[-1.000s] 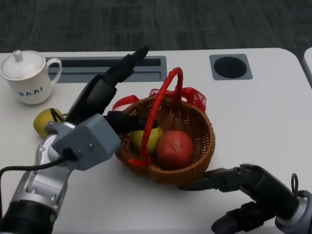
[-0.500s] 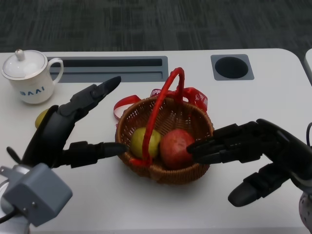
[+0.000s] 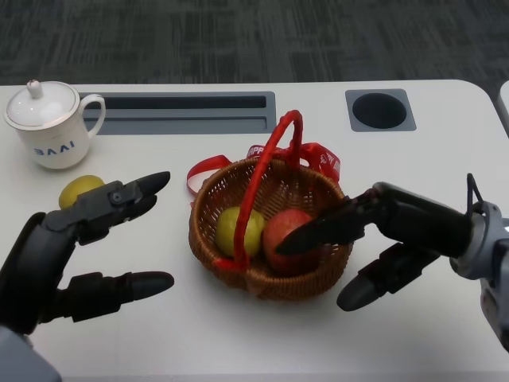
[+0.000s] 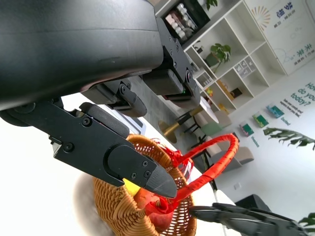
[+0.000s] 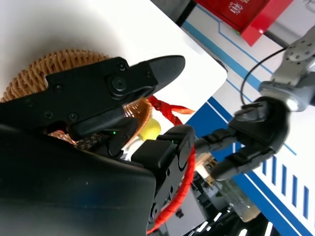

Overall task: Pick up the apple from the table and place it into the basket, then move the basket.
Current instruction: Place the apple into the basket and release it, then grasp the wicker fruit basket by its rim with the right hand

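One basket (image 3: 274,235) holds two fruits, an apple (image 3: 288,232) under the right hand's (image 3: 398,231) spread fingers (image 3: 318,231). The left hand's (image 3: 67,255) fingers (image 3: 131,191), also spread, sit near one yellow fruit (image 3: 79,189) and one cup (image 3: 49,124).

We see the right hand's fingers (image 3: 318,232) covering part of the apple (image 3: 280,227); the basket (image 3: 318,278) wall hides its underside, and the left hand (image 3: 64,251) is cut off at the picture's edge.

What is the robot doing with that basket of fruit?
The red apple already sits in the wicker basket, next to a yellow-green fruit. Now the robot has a hand on each side of the basket. Its right hand reaches over the rim, with its fingers in front of the apple. Its left hand is open, apart from the basket. Another yellow fruit and a white lidded mug sit on the table.
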`<action>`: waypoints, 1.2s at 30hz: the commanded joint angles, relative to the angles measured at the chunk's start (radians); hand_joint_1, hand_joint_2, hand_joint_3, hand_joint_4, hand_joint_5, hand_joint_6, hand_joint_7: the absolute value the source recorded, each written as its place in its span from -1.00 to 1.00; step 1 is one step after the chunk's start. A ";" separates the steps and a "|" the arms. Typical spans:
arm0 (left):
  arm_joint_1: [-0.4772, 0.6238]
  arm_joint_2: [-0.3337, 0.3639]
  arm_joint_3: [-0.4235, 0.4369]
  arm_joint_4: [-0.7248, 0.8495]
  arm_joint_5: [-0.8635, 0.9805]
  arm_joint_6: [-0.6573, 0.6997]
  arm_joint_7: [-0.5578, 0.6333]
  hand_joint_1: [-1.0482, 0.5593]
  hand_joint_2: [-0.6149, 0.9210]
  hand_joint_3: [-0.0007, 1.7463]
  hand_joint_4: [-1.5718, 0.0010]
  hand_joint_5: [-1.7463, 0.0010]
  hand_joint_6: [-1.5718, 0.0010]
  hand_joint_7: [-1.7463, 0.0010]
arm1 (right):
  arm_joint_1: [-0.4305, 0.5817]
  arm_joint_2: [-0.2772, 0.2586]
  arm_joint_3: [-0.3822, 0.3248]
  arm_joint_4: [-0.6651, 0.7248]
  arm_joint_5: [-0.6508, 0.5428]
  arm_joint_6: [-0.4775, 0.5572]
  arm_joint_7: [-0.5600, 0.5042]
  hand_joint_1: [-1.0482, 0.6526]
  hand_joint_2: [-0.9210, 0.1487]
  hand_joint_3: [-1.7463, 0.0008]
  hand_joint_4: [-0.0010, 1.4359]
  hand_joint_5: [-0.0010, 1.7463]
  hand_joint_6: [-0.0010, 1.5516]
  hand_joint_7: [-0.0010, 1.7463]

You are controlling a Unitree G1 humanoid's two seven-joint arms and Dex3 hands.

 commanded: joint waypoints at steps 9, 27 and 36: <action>0.032 -0.009 0.017 -0.031 0.014 0.014 0.013 -0.35 0.78 -1.00 0.04 0.98 0.13 0.99 | -0.069 -0.045 0.090 0.142 -0.343 0.110 -0.298 -0.39 -0.92 1.00 0.06 -0.97 -0.14 -0.98; -0.016 -0.056 0.011 0.004 0.020 -0.001 0.029 -0.39 0.80 -0.99 0.03 1.00 0.13 1.00 | -0.106 -0.067 0.171 0.194 -0.426 0.259 -0.385 -0.36 -0.96 0.99 0.15 -0.98 -0.08 -0.99; -0.020 -0.072 0.017 -0.019 0.004 -0.004 0.032 -0.34 0.80 -1.00 0.03 1.00 0.14 1.00 | -0.181 -0.062 0.303 0.228 -0.591 0.397 -0.516 -0.38 -0.99 0.99 0.19 -0.98 -0.09 -0.99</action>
